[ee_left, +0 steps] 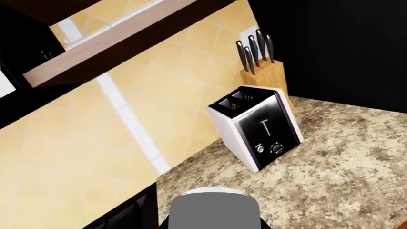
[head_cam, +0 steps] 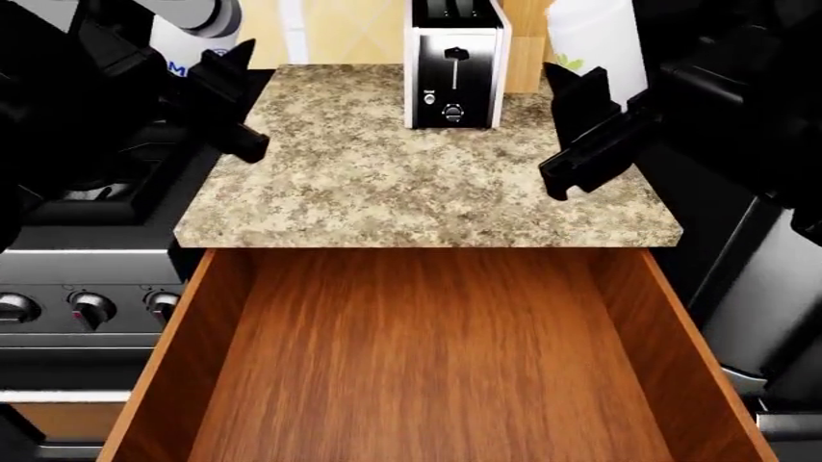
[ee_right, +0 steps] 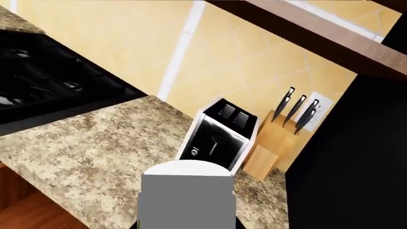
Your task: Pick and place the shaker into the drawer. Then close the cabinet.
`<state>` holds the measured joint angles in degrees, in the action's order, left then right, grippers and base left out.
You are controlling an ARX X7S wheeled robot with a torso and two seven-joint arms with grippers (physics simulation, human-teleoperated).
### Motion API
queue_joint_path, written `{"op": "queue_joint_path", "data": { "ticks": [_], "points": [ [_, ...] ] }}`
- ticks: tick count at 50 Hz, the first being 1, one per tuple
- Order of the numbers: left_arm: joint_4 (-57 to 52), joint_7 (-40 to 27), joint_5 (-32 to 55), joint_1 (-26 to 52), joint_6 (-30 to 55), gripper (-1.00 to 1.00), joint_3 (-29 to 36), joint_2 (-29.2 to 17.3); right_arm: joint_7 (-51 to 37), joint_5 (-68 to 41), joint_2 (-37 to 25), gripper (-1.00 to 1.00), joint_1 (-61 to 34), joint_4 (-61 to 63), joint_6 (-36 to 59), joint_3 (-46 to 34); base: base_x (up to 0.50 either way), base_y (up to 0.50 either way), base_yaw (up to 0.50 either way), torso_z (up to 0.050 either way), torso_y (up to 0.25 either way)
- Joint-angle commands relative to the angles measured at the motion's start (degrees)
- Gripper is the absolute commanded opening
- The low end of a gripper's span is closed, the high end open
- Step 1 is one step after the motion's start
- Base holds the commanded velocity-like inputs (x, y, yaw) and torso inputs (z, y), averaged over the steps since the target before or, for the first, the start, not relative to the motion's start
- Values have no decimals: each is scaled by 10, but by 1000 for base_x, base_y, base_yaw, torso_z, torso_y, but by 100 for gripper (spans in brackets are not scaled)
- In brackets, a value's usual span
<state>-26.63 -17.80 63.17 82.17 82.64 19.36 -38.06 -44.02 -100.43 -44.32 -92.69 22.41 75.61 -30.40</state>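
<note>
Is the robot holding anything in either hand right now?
Yes. The left gripper and right gripper hang over the counter, each with a white object between its fingers.

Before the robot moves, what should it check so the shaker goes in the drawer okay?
1. Drawer pulled out: ok, wide open below the counter.
2. Room in the drawer: ok, only bare wood floor shows.
3. Shaker found: ok, the head view shows it at the left gripper.
4. Left gripper ready: ok, holding the shaker.
5. Right gripper ready: not ok, holding a white object.
6. Toaster out of the way: ok, it stands at the back of the counter, apart from both grippers.
</note>
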Motion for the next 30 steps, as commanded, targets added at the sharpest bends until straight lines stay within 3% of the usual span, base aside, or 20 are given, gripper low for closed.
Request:
{"op": "queue_joint_path", "data": {
  "ticks": [1,14,30],
  "points": [
    [24,26,-17,25,-22,-100,47,-6,47,48,21,-100,-28,-26,29,-26,0,0,0,0,0],
    [27,32,-16,34,-17,-100,78,0,73,63,24,-100,-26,-28,34,-44,0,0,0,0,1],
    [20,46,-37,-8,-43,-100,135,0,108,80,13,-100,7,-6,32,-66,0,0,0,1,1]
  ]
}}
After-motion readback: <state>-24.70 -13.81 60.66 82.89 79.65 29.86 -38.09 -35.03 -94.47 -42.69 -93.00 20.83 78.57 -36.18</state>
